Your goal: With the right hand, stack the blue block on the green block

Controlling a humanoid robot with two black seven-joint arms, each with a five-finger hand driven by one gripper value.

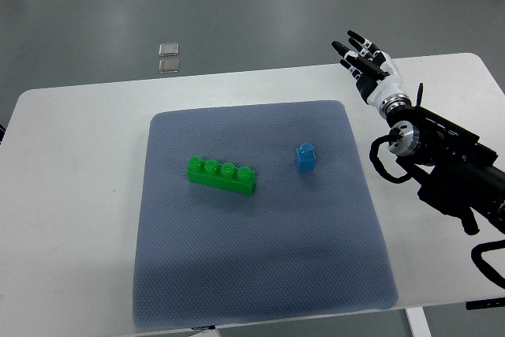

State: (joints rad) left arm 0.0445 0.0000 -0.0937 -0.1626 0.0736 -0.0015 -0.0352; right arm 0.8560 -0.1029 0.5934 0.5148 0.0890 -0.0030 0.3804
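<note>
The blue block [305, 157] sits upright on the mat, a single stud on top, right of centre. To its left, clearly apart from it, lies the green block [222, 175], a long brick with four studs in a row, angled slightly so its right end is nearer to me. Nothing rests on the green block.

My right hand [364, 62] is well away from both, up at the far right over the table's far edge, beyond the mat's far right corner. Its fingers [355, 39] are stretched out and spread, pointing to the far left, and they hold nothing. My forearm runs back from it to the right edge, dark with black cabling near the wrist.

The blocks lie on a grey-blue textured mat [260, 274] that covers the middle of a white table [71, 195]. Beyond the table is a smooth grey floor [237, 5], with two small clear squares [169, 57] lying on it just past the far edge. I can read no writing anywhere.
</note>
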